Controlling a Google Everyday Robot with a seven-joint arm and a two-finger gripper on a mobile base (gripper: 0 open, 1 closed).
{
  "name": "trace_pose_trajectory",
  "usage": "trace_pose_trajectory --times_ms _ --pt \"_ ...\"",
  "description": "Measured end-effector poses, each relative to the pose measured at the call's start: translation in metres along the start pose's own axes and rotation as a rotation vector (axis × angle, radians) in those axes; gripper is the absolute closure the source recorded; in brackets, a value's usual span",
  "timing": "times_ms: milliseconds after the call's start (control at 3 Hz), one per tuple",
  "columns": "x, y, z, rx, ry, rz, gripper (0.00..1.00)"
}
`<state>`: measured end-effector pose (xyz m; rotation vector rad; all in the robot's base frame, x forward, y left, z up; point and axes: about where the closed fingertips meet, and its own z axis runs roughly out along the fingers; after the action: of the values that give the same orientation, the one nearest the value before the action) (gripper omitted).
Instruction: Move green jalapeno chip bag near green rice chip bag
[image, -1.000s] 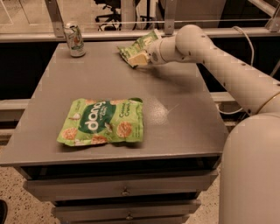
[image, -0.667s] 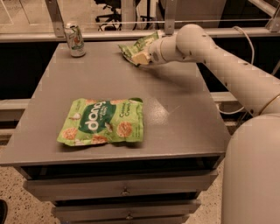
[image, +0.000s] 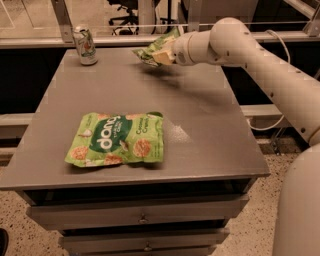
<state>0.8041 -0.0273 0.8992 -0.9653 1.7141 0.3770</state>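
We have the gripper (image: 169, 51) at the far end of the grey table (image: 210, 125), just right of the middle of the back edge. It is clamped on the green jalapeno chip bag (image: 151, 50). The fingers themselves are visible in front of the foil, and the bag is clearly in their grasp. It hangs clear of the tabletop, tilted and crumpled, with a soft shadow on the surface just beneath it. The white arm (image: 260, 60) reaches in from the right side, its wrist pointing left toward the bag.

Down at the near end we see the green rice chip bag (image: 117, 139) lying flat on the table. It sits left of centre and close to the front edge, white lettering up and the round rice cakes showing. The two bags are well apart, with a wide stretch of grey surface between them.

Over in the far left corner a drink can (image: 86, 46) stands upright, to the left of the held bag and not touching it. Below the tabletop we see the drawer fronts (image: 142, 215) with small knobs.
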Motion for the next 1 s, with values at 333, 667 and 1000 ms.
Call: trace_pose_trajectory --times_ms 333,667,1000 --pt "-0.02 0.023 -0.031 -0.077 -0.051 -0.062 1.0" --pt "-0.013 0.047 -0.066 -0.175 -0.045 -0.104 1.0" --pt "0.017 0.068 -0.112 -0.286 0.009 -0.133 1.0"
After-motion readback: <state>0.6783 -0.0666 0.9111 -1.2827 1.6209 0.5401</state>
